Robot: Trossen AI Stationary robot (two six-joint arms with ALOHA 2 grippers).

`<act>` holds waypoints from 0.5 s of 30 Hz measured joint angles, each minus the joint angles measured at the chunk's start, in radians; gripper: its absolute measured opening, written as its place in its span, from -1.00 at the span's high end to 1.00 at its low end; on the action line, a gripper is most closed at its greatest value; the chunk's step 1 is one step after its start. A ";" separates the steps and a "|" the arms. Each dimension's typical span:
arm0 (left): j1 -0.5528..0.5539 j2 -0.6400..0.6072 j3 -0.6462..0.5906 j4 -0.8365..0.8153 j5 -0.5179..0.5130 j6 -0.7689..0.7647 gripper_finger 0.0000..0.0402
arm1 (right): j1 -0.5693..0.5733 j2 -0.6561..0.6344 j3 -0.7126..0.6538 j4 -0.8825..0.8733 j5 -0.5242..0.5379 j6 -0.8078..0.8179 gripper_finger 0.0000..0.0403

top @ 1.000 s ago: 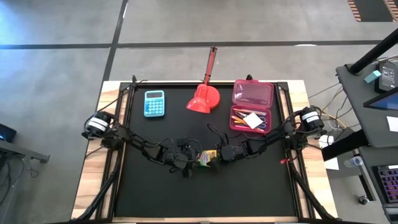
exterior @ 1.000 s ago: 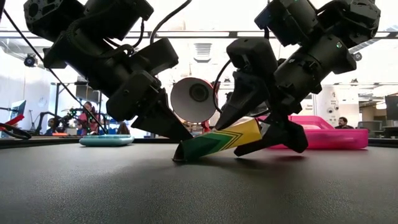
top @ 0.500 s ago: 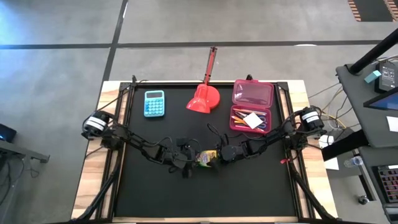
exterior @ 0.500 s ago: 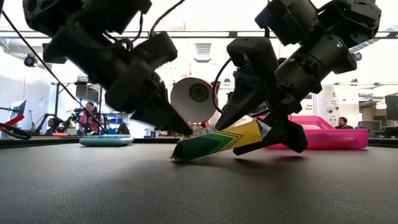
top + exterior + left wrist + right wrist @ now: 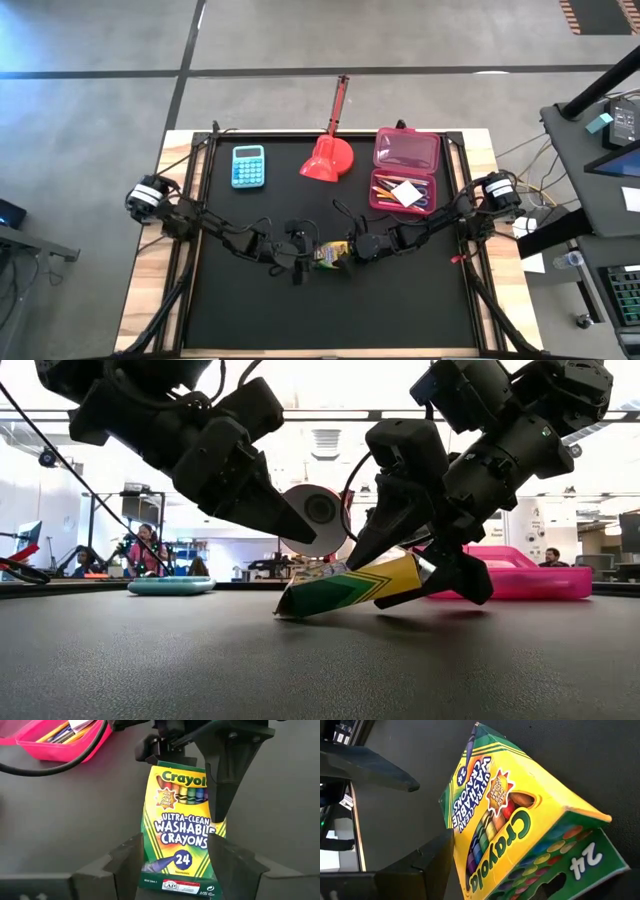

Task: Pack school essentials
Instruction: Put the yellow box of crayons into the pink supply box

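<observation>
A light-blue calculator (image 5: 248,166) lies near the far left corner of the black mat (image 5: 330,310), keys up. Well to its right a red desk lamp (image 5: 327,158) rests at the mat's far edge, its thin arm reaching back past the table over the grey floor (image 5: 90,130). The mat sits on a pale wooden table (image 5: 140,310). A desk with equipment (image 5: 615,130) stands at the right. From table height, people (image 5: 147,550) show far off in the room, perhaps seated at benches; another person (image 5: 551,558) shows on the right
</observation>
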 joint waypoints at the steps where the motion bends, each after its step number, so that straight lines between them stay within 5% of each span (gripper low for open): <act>1: 0.000 0.000 0.000 0.000 0.000 0.000 -0.01 | 0.000 0.000 0.000 0.000 0.000 0.000 -0.18; 15: -0.034 -0.078 -0.002 -0.089 -0.005 -0.019 -0.01 | -0.002 -0.007 0.000 -0.002 0.001 -0.019 -0.18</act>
